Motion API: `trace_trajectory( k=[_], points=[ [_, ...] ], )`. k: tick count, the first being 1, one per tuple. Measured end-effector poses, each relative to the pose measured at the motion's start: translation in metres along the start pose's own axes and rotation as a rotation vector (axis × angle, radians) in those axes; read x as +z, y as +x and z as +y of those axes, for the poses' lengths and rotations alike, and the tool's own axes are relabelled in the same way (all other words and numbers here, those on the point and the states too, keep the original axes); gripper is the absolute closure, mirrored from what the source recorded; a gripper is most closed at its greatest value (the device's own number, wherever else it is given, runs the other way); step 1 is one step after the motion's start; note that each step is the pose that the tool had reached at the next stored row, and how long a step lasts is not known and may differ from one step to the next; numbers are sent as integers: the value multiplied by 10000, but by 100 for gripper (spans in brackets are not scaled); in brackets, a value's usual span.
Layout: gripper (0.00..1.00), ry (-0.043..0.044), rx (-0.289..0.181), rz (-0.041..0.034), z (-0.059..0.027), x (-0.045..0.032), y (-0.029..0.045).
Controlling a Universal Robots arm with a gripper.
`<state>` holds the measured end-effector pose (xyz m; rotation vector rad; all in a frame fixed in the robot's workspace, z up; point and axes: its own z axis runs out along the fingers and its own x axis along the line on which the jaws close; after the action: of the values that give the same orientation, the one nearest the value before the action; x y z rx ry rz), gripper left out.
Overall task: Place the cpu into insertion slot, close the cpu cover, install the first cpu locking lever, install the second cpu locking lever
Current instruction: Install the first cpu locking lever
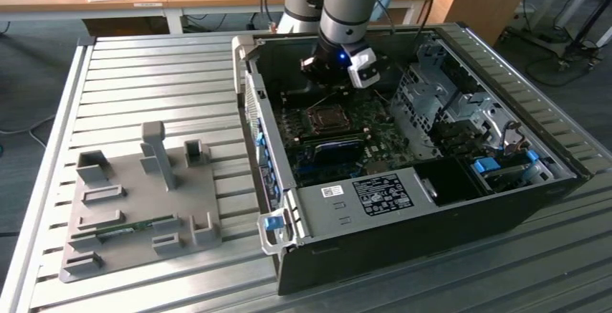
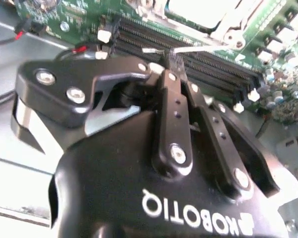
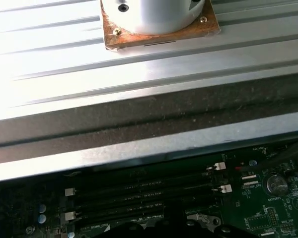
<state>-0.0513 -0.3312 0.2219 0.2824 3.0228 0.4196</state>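
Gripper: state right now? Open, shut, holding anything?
Gripper: shut, tips at a thin metal lever above the memory slots; it does not actually grip the lever.

Table (image 1: 143, 62) ribbed satin metal; fixture (image 1: 129, 216) matt grey plastic; case (image 1: 411, 245) matt dark metal.

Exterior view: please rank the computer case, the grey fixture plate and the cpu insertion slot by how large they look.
1. computer case, clearly the largest.
2. grey fixture plate.
3. cpu insertion slot, by far the smallest, even allowing that it lies deeper inside the case.
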Motion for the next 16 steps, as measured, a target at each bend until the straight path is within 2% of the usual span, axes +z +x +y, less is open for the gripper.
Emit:
trace_trajectory(
  k=[4, 12, 16],
  points=[
    [89, -5, -3, -15, 0, -5, 7],
    [89, -33, -44, -160, -16, -12, 98],
    [89, -33, -47, -165, -15, -19, 99]
  ],
)
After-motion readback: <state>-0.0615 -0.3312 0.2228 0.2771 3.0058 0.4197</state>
